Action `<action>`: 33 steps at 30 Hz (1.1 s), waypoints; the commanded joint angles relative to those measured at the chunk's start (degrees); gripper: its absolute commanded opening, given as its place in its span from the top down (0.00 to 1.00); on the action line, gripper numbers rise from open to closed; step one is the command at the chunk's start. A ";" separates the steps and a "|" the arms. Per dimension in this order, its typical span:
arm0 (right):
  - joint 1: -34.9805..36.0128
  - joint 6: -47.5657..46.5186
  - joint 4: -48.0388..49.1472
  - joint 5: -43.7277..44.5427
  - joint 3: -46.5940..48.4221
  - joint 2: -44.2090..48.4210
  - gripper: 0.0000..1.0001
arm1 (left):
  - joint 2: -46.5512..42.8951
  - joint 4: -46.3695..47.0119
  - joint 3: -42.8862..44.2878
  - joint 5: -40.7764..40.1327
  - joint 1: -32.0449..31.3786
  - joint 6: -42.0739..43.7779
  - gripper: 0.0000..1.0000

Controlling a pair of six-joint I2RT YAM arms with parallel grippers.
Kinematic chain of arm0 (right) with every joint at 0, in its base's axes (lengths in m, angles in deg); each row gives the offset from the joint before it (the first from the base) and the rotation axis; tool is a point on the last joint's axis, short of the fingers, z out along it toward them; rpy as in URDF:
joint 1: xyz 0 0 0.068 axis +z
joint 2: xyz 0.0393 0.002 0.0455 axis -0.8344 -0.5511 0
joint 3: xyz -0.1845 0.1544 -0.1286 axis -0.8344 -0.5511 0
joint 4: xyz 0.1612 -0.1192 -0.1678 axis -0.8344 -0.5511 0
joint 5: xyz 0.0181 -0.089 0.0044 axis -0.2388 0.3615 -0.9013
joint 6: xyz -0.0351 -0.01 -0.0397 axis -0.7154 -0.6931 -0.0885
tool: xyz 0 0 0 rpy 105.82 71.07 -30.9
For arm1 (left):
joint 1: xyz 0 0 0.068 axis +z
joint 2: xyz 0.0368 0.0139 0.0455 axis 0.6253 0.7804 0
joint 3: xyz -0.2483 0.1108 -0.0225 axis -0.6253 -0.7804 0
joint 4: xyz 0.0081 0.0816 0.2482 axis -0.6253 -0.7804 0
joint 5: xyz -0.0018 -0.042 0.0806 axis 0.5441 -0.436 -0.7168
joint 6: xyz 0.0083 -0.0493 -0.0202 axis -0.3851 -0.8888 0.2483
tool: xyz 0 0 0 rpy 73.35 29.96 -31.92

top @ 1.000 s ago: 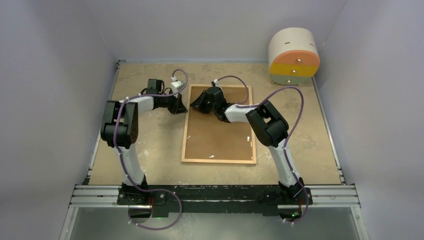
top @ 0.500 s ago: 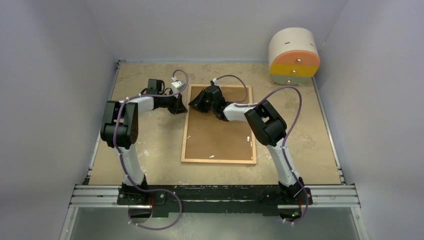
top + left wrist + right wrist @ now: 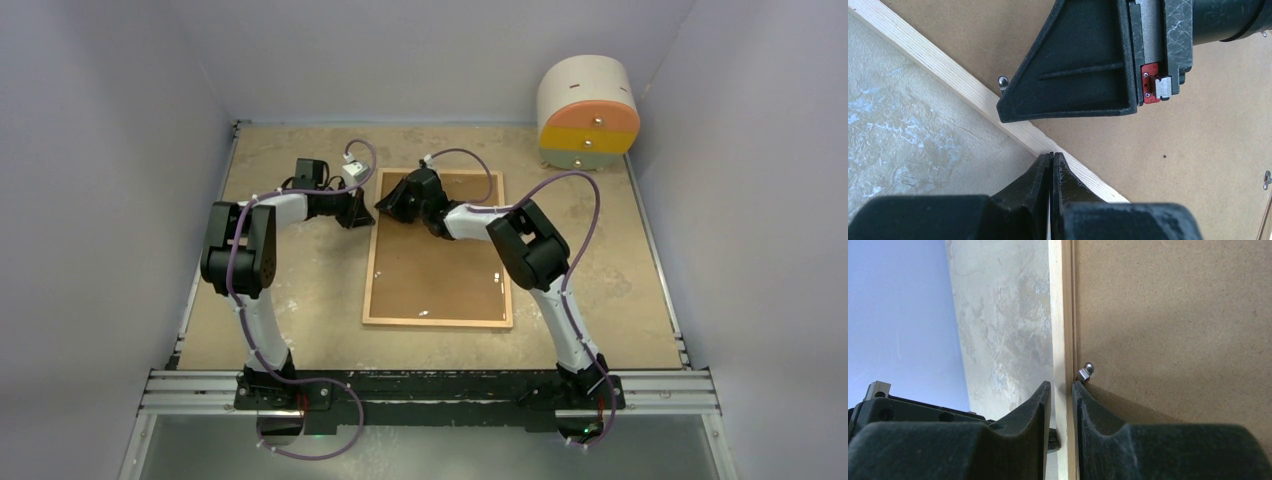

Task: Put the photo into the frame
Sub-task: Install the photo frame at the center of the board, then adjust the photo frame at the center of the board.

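Over the last second the right gripper (image 3: 1062, 390) has been shifted slightly left and toward the far end, onto the left rail (image 3: 1060, 315) of the frame (image 3: 438, 322). Its fingers have been eased in a touch. Nothing else has been moved: the frame, left arm and panel (image 3: 435, 275) are where they were.

State now:
- **Right gripper:** the rail is straddled by its fingers, one on the table (image 3: 300, 290) side and one on the panel side. Only the inner one is close to the wood, so the rail is judged not yet pinched. A metal tab (image 3: 1085, 372) sits just beside the inner finger; contact cannot be told.
- **Left gripper** (image 3: 1050, 162)**:** it is nearly closed, and whether something thin is held cannot be told. Its tip is set at the outer edge of the same rail, across from the right gripper. Whether it bears on the wood or only hovers cannot be told.
- **Frame:** it lies flat, back up, mid-table, with the panel seated in it.
- **Photo:** it is not seen in any view. Whether it is under the panel cannot be told.

Meaning for the task: the step in hand is judged to be work on the back. The rail is probably about to be held or lifted so that the tab can be turned and the panel dealt with. Insertion of the photo cannot be confirmed as done.

Risk: the frame could be skidded or tipped if the rail is pulled with only the left tip as a stop.
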 commanded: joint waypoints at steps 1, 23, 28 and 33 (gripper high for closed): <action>-0.56 -0.96 -3.19 -2.24 0.12 -0.22 0.74 | -0.49 -5.43 -2.17 0.60 -1.94 1.40 1.00; -27.23 -20.45 -22.46 6.13 -20.73 26.79 0.17 | -13.29 -14.04 -14.22 -15.96 -5.27 22.19 0.98; -27.84 -20.18 -23.00 4.37 -19.40 22.79 0.17 | -15.61 -14.10 -17.26 -18.15 -10.23 23.82 0.98; -27.13 -20.90 -20.55 0.59 -16.04 18.52 0.18 | -17.22 -14.61 -18.45 -18.46 -14.39 24.69 0.98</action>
